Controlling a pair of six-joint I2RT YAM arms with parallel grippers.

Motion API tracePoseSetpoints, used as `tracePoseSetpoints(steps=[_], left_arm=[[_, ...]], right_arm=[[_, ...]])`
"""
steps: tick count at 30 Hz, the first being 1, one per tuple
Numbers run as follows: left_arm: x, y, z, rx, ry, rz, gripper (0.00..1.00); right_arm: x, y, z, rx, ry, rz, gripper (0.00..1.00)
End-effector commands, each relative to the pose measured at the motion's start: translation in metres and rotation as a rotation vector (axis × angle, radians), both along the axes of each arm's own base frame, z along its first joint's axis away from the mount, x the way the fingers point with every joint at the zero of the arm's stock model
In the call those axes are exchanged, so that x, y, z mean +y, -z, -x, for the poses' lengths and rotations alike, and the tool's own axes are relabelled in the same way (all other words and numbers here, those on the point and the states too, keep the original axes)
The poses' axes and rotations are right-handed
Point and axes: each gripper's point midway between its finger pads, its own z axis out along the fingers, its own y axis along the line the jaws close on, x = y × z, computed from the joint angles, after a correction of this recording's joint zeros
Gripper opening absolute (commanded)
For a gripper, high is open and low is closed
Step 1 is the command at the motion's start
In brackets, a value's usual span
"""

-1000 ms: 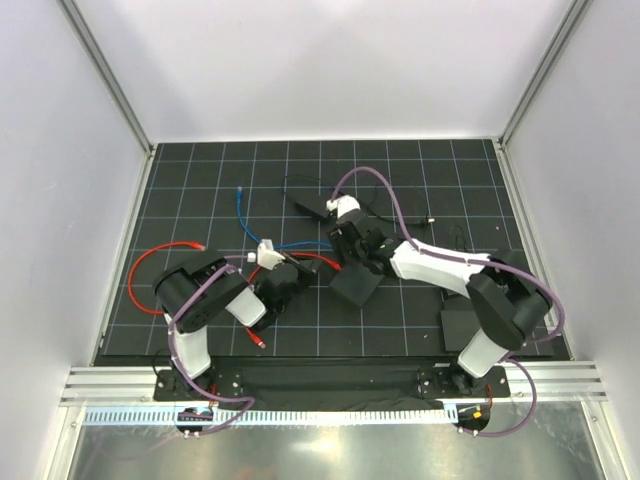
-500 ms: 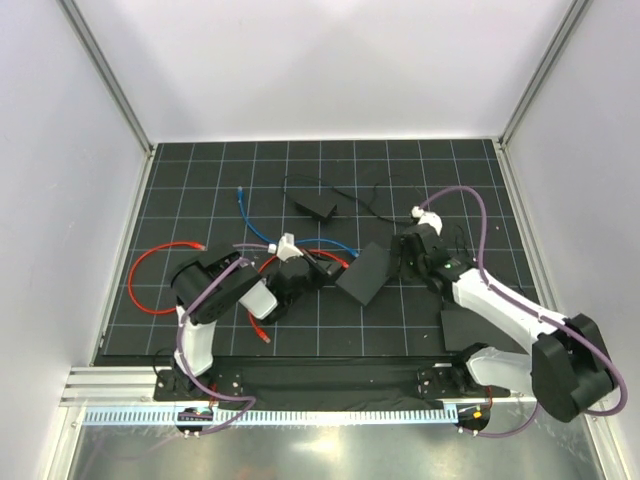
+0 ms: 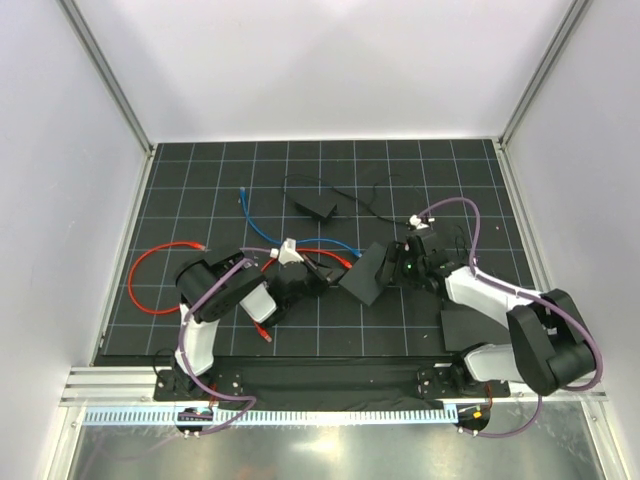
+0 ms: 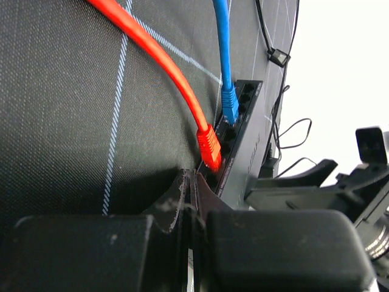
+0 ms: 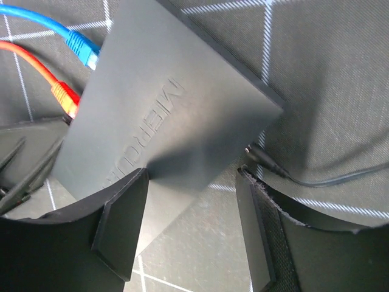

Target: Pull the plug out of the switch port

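Observation:
The switch (image 3: 365, 272) is a flat black box on the mat, between my two grippers. In the left wrist view a red plug (image 4: 209, 146) and a blue plug (image 4: 230, 109) sit in sockets along the switch's edge (image 4: 246, 152). My left gripper (image 3: 320, 278) is shut, and its tips (image 4: 193, 177) lie just below the red plug. I see nothing held between them. My right gripper (image 3: 390, 268) is open. Its fingers straddle the switch's near corner (image 5: 170, 109), and the left finger (image 5: 121, 225) is against the switch's face. A black barrel plug (image 5: 261, 159) sits beside the right finger.
The red cable (image 3: 160, 250) loops to the left and the blue cable (image 3: 250, 215) runs toward the back. A small black power brick (image 3: 315, 207) with a thin cord lies behind. A thin flat black plate (image 3: 465, 325) lies near the right arm's base.
My right arm swung from over the switch to its right side, then closed in with the jaws open. The switch shifted right. My left gripper advanced right, up to the plugs.

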Motion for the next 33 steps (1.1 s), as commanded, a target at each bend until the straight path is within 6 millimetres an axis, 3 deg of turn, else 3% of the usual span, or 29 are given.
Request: tracePoseSetpoints(steps=[1, 7, 8, 11, 13, 15, 20, 29, 33], left_arm=[[0.001, 0.02, 0.018, 0.038, 0.045, -0.047, 0.02], [-0.015, 0.015, 0.022, 0.024, 0.061, 0.013, 0.02], [-0.015, 0.014, 0.021, 0.017, 0.057, 0.018, 0.02], [-0.006, 0.011, 0.018, -0.002, 0.012, 0.03, 0.02], [0.006, 0.008, 0.018, -0.017, -0.031, 0.025, 0.06], [0.017, 0.009, 0.021, -0.021, -0.052, 0.006, 0.16], [0.02, -0.002, 0.016, -0.041, -0.081, 0.022, 0.34], [0.009, -0.003, -0.006, 0.004, -0.192, 0.146, 0.38], [0.014, 0.0, -0.009, 0.013, -0.257, 0.16, 0.38]], right_arm=[[0.016, -0.022, -0.031, -0.07, -0.02, -0.049, 0.65], [0.037, -0.041, -0.071, -0.083, -0.07, -0.055, 0.64], [0.039, -0.033, -0.073, -0.055, -0.078, -0.047, 0.64], [0.045, -0.034, -0.085, -0.058, -0.093, -0.043, 0.63], [0.042, -0.03, -0.085, -0.068, -0.086, -0.029, 0.63], [0.035, -0.026, -0.08, -0.084, -0.077, -0.011, 0.62], [0.038, -0.019, -0.078, -0.106, -0.091, -0.036, 0.61], [0.045, -0.019, -0.074, -0.119, -0.117, -0.082, 0.58], [0.043, -0.02, -0.074, -0.124, -0.113, -0.078, 0.57]])
